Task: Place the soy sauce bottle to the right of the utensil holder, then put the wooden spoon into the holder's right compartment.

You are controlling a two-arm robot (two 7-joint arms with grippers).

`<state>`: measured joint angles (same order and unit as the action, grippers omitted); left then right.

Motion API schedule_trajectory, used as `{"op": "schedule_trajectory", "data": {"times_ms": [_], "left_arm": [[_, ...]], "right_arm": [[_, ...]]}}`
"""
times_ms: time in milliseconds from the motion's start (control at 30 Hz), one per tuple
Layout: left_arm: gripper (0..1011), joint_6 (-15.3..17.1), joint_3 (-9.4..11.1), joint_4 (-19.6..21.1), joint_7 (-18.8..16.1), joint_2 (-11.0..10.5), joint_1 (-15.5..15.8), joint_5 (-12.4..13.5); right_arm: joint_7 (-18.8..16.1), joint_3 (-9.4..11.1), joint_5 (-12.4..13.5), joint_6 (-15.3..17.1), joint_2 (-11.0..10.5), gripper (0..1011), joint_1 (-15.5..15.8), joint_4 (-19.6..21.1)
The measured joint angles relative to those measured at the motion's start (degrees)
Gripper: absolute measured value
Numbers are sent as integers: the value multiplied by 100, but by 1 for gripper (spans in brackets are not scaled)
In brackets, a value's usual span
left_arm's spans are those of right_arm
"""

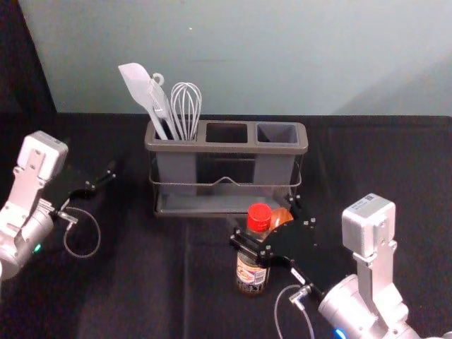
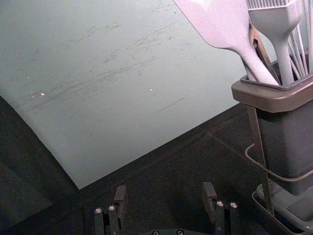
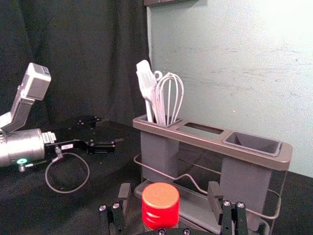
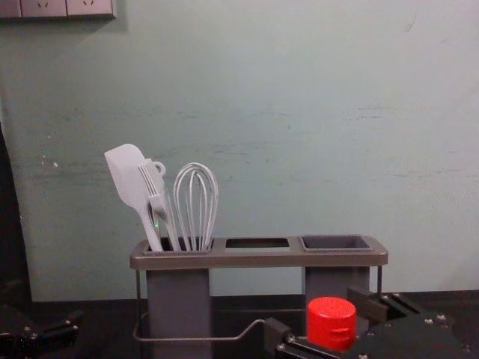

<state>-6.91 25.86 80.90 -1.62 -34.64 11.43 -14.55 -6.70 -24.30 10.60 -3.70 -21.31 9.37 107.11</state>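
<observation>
Reached in with the right gripper (image 1: pixel 267 224), spread wide around the red-capped soy sauce bottle (image 1: pixel 251 274), leaving space beside the cap on both sides. Had the bottle upright on the black cloth (image 1: pixel 127 296), in front of the utensil holder (image 1: pixel 226 147) and right of its middle, near a rounded orange-brown thing (image 1: pixel 282 217) too hidden to name. Farther out, had a white spatula (image 1: pixel 137 85), a brush (image 4: pixel 155 187) and a whisk (image 1: pixel 186 106) in the holder's left compartment, and the left gripper (image 1: pixel 97 166) parked left of the holder with a broad gap.
</observation>
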Motion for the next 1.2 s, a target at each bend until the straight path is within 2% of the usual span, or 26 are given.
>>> {"op": "schedule_trajectory", "data": {"times_ms": [200, 367, 433, 600, 700, 800, 933, 1200], "left_arm": [[1000, 0, 0, 0, 0, 0, 0, 0], [1000, 0, 0, 0, 0, 0, 0, 0], [1000, 0, 0, 0, 0, 0, 0, 0], [1000, 0, 0, 0, 0, 0, 0, 0], [1000, 0, 0, 0, 0, 0, 0, 0], [1000, 0, 0, 0, 0, 0, 0, 0], [1000, 0, 0, 0, 0, 0, 0, 0], [1000, 0, 0, 0, 0, 0, 0, 0]], "right_arm": [[-78, 34, -41, 1, 106, 915, 0, -15], [-138, 96, -59, 58, 177, 763, 54, 22], [-146, 116, -65, 70, 192, 734, 76, 36], [-205, 176, -91, 95, 248, 549, 142, 71], [-244, 205, -108, 104, 274, 487, 170, 85], [-277, 224, -130, 114, 300, 381, 185, 89], [-349, 277, -114, 120, 341, 381, 211, 111], [-519, 521, 39, 107, 373, 381, 320, 329]]}}
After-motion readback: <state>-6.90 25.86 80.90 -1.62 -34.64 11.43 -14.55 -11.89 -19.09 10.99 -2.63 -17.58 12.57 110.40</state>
